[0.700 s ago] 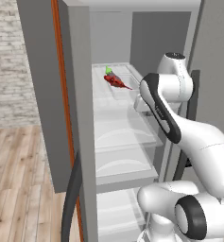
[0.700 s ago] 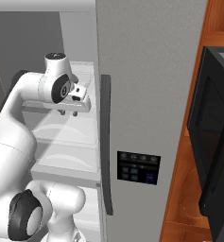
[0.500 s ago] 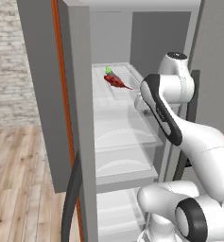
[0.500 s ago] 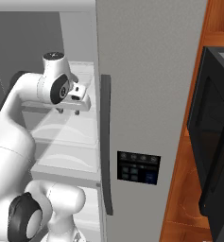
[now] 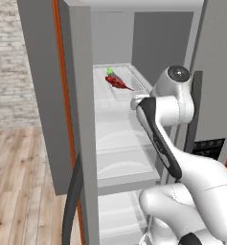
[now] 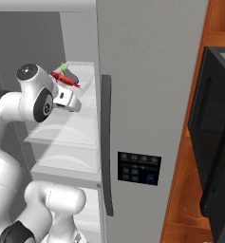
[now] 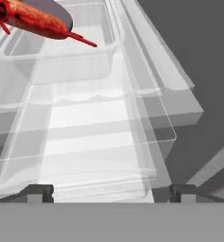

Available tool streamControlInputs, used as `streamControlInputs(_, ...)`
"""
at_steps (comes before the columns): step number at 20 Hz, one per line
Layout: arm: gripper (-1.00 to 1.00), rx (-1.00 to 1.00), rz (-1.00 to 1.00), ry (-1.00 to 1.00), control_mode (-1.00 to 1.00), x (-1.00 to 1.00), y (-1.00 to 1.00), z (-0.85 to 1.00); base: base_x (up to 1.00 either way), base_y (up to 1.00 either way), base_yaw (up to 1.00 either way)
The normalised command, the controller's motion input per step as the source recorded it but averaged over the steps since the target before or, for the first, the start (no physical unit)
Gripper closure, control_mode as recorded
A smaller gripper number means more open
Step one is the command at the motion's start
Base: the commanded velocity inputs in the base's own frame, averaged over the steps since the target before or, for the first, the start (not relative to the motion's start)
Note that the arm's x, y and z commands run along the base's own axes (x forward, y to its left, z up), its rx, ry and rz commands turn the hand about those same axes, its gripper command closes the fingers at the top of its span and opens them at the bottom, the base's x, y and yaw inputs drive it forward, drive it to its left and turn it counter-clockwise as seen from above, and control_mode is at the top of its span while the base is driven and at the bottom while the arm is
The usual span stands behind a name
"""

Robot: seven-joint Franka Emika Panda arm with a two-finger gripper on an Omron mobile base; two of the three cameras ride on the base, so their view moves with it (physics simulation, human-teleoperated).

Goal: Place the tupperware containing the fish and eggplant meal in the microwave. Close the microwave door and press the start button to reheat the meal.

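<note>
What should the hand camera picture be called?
Open hand reaching toward the red fish in its tupperware.

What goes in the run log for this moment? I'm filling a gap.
phase: approach | end effector: open, empty | clear plastic tupperware with red fish: on fridge shelf, ahead

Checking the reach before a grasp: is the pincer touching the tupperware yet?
Apart. In the hand view the pincer stands open, with bare fridge shelf between its fingertips and the tupperware holding the red fish.
</note>
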Motion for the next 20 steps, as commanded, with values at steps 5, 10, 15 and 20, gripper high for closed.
streamControlInputs(5, -1.0, 0.14, -0.24, -0.1, -1.0, 0.0, 0.11, 0.17, 0.0, 0.0, 0.0)
streamControlInputs(10, -1.0, 0.21, -0.23, -0.07, -1.0, 0.04, 0.08, 0.2, 0.0, 0.0, 0.0)
streamControlInputs(15, -1.0, 0.24, -0.06, 0.0, -1.0, 0.36, 0.0, 0.36, 0.0, 0.0, 0.0)
streamControlInputs(20, -1.0, 0.16, -0.01, 0.05, -1.0, 0.5, 0.0, 0.11, 0.0, 0.0, 0.0)
